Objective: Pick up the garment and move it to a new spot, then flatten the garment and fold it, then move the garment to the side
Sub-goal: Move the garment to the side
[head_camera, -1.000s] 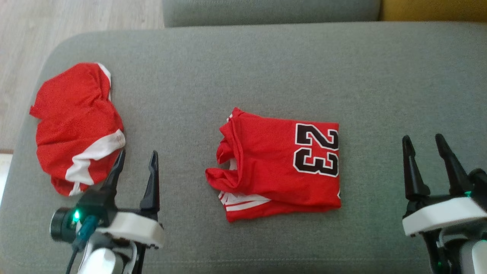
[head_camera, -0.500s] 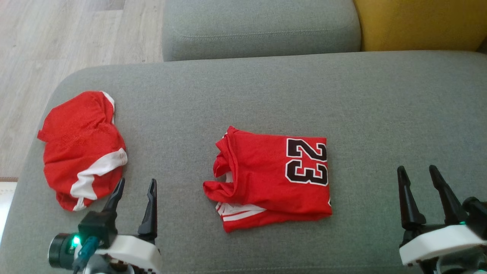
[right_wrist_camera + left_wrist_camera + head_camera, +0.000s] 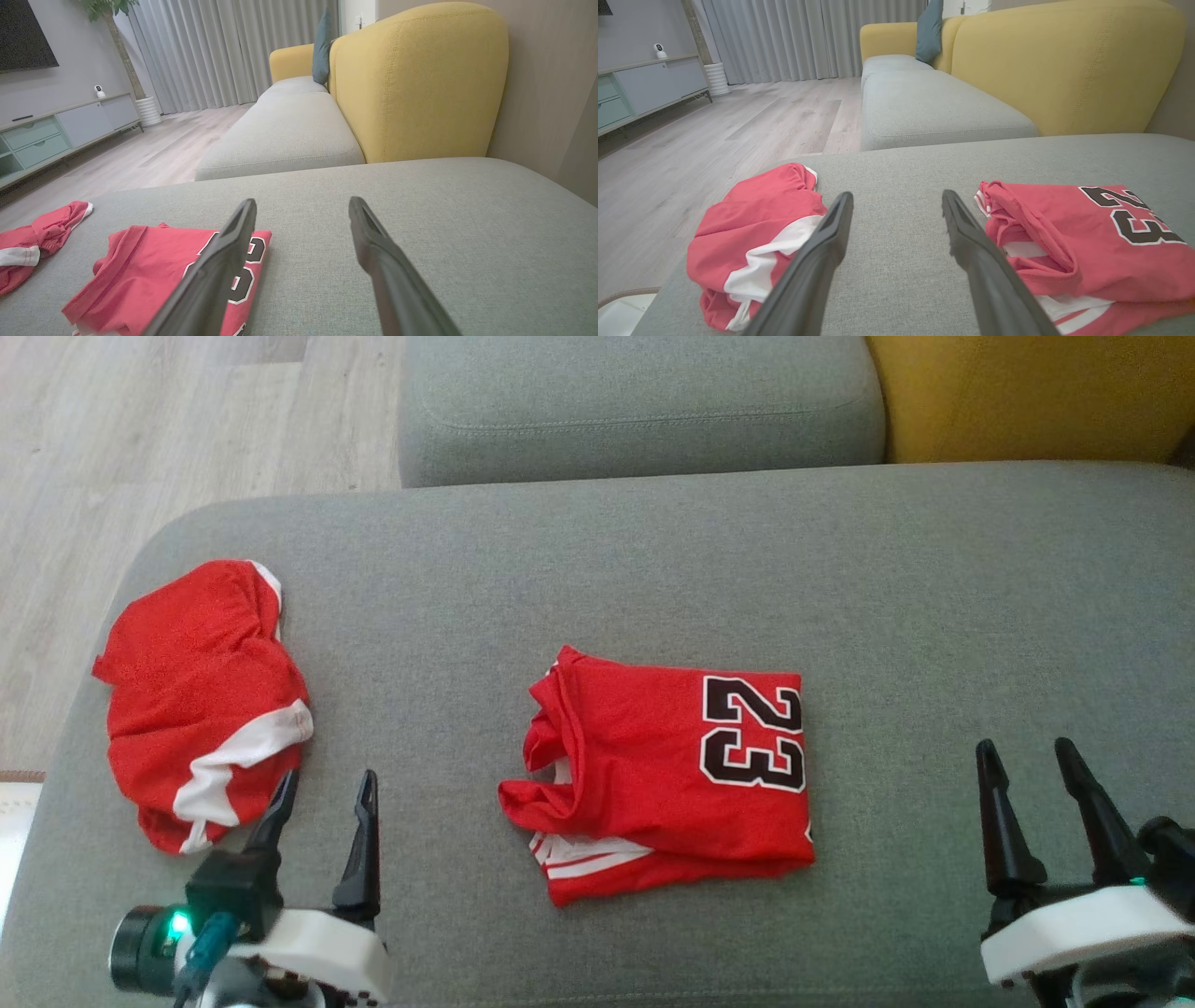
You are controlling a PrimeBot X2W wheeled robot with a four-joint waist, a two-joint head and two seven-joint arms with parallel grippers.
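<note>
I count two red garments on the grey sofa seat: a folded jersey numbered 23 at its middle, and a crumpled red-and-white piece near the seat's left end. There are two end effectors. The left end effector is just beside the crumpled piece and the right end effector is well right of the jersey, both spread wide and empty. Since a second ago my head camera has tilted; both garments lie as before.

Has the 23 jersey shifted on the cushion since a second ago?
No. The jersey lies the same against the shorts; the whole view shifted instead.
</note>
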